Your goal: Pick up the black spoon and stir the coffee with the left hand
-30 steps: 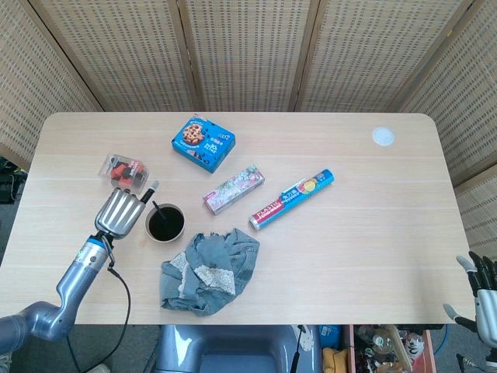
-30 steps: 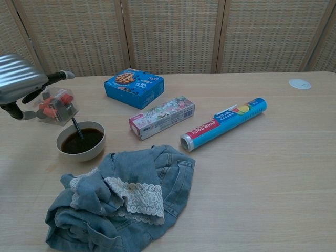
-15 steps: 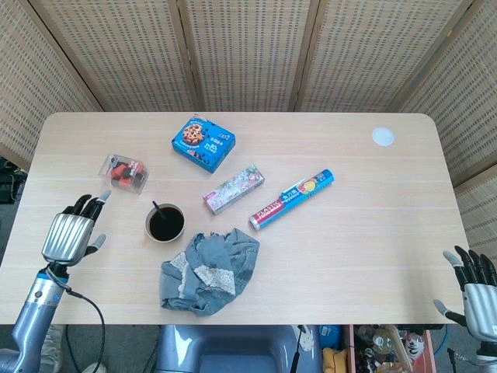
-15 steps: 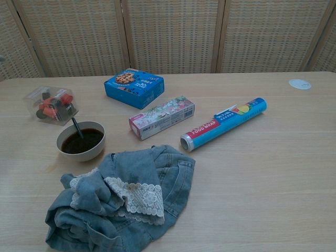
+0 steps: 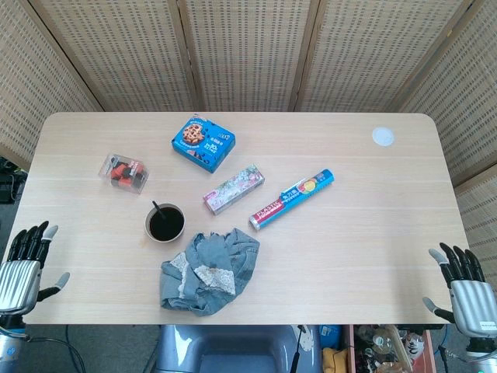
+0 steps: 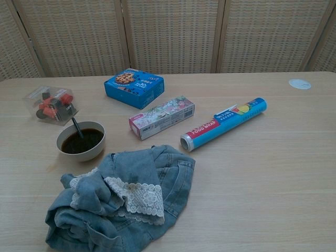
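Both hands are seen only in the head view, at the bottom corners and over the table's front corners: the left hand (image 5: 21, 268) is held back-up at the lower left with its fingers spread and pointing toward the table, nothing in it, and the right hand (image 5: 463, 288) is posed the same way at the lower right, fingers apart and empty. On the light wooden table (image 5: 365, 210) the black spoon (image 5: 158, 210) is found standing in the cup of coffee (image 5: 165, 223), its handle leaned toward the back-left rim, well apart from either hand. A crumpled denim cloth (image 5: 208, 270) lies just in front of the cup; a clear packet of red and black pieces (image 5: 124, 172), a blue cookie box (image 5: 203, 143), a floral carton (image 5: 234, 189), a blue roll of food wrap (image 5: 292, 200) and a small white disc (image 5: 383, 137) are spread further back. Woven wicker screens (image 5: 248, 54) are set behind the table. From the chest view no hand is shown; the spoon (image 6: 76, 127) is seen slanted in the coffee cup (image 6: 81, 140), with the denim cloth (image 6: 123, 199) near it and the screens (image 6: 173, 34) closing the background.
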You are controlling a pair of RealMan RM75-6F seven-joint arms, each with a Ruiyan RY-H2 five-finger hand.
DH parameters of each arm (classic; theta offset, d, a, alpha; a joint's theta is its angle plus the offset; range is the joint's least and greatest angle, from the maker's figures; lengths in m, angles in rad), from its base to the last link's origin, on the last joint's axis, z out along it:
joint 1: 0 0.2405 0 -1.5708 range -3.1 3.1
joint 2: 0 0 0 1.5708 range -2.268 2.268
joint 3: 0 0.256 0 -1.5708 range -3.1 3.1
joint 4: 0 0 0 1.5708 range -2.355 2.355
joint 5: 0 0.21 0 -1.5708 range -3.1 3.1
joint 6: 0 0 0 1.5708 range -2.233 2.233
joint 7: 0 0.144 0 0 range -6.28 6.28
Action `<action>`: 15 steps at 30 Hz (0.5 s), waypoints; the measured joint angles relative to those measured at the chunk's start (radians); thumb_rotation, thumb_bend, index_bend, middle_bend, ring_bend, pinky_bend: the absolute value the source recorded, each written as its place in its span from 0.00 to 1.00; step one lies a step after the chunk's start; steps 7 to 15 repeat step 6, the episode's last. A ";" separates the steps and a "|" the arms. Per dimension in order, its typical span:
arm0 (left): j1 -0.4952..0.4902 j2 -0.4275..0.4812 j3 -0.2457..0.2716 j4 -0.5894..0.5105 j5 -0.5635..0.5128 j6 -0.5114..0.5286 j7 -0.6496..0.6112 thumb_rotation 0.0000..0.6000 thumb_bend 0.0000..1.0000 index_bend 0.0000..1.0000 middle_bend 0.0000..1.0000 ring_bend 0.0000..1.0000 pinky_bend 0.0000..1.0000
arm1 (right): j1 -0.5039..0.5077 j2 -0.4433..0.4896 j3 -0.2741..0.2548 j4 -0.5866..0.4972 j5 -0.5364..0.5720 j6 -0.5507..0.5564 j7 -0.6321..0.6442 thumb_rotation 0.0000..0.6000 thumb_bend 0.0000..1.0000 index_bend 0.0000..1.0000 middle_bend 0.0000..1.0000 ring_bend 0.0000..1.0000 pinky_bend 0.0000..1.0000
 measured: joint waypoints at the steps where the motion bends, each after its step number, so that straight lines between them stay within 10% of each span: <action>1: 0.010 0.000 0.003 0.002 0.006 0.005 -0.002 1.00 0.25 0.00 0.00 0.00 0.00 | 0.001 0.000 0.000 0.000 -0.001 0.000 0.000 1.00 0.21 0.17 0.16 0.00 0.00; 15: 0.030 0.002 -0.001 0.001 0.026 0.024 -0.012 1.00 0.25 0.00 0.00 0.00 0.00 | 0.003 0.000 -0.001 -0.001 -0.005 0.005 0.000 1.00 0.21 0.17 0.16 0.00 0.00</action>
